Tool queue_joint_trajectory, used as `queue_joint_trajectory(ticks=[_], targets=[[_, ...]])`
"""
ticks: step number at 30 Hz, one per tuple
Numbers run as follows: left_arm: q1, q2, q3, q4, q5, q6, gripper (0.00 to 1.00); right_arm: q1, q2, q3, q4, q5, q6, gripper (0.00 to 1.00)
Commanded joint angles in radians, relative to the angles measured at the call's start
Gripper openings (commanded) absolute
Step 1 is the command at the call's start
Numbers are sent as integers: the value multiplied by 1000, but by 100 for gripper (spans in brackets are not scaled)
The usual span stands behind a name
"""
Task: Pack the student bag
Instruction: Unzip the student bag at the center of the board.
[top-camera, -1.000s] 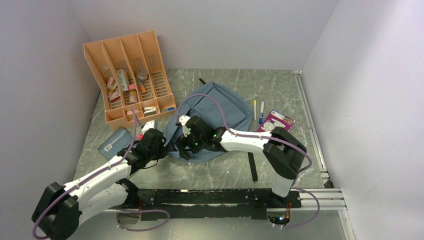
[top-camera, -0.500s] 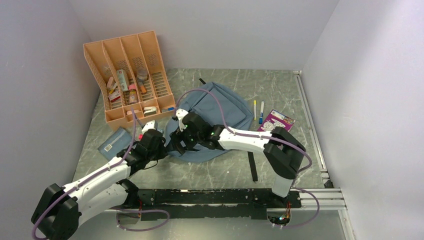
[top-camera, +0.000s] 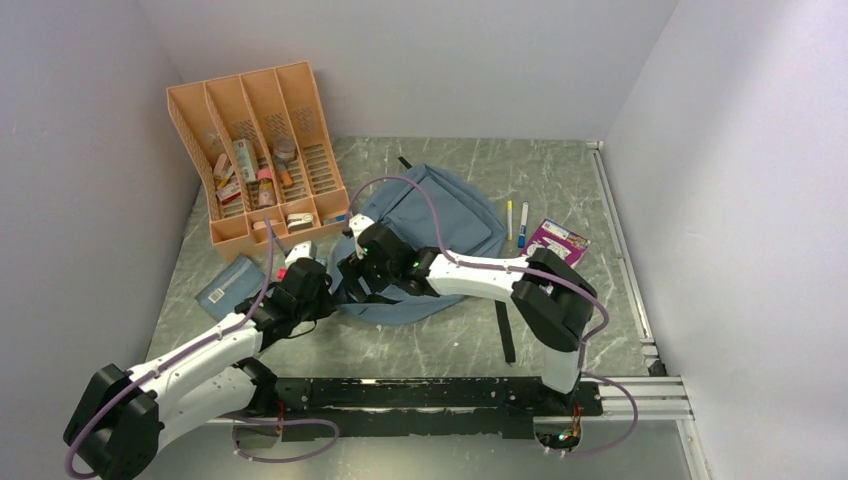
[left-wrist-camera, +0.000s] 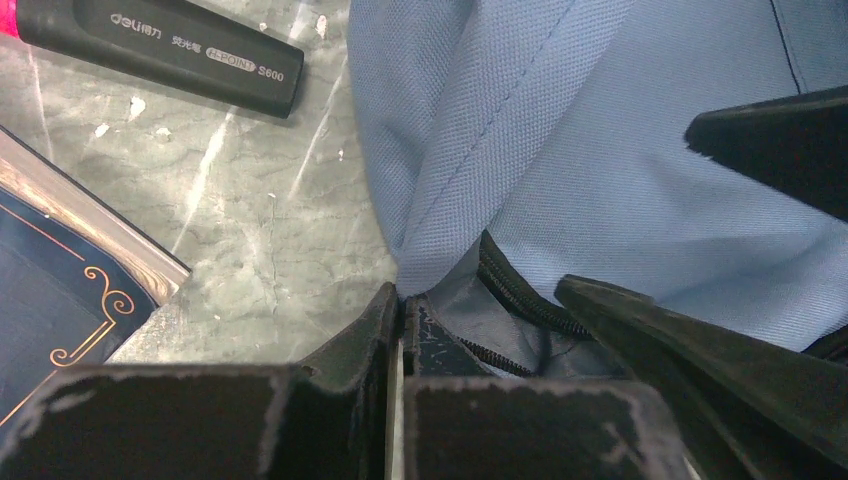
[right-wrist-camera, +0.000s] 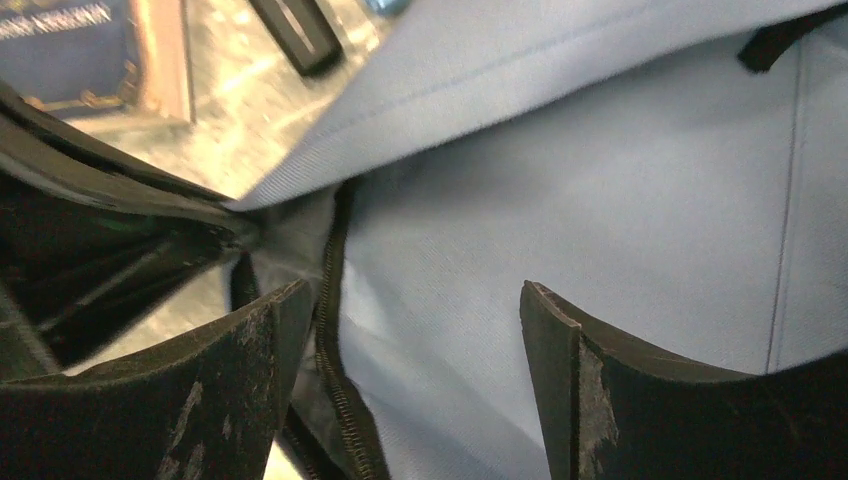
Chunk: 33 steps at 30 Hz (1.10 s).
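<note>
Risk of lost grip: pinched only a thin fold of the soft grey-blue fabric student bag (top-camera: 440, 225), lying mid-table nearer the far edge, in the closed left gripper (left-wrist-camera: 400, 305). Had the right gripper (right-wrist-camera: 410, 300) spread wide, empty, over the cloth; could have tugged that fold free.

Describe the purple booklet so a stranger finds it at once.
Find the grey-blue bag mid-table. Right of it lie two pens, then the booklet. It is the only flat, purple, printed thing there.
</note>
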Motion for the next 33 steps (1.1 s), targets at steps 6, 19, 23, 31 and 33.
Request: queue_joint_trajectory(ticks=[6, 19, 23, 31, 33], targets=[[7, 11, -5, -14, 18, 15, 5, -1, 38, -9, -84, -142, -82, 80], [6, 37, 7, -1, 22, 21, 5, -1, 79, 12, -181, 83, -52, 27], [6, 34, 11, -6, 16, 21, 5, -1, -15, -19, -124, 96, -19, 3], [6, 18, 42, -33, -5, 27, 5, -82, -126, -12, -148, 244, 8, 0], [6, 14, 61, -43, -13, 35, 5, -131, -139, 1, -164, 254, 22, 0]])
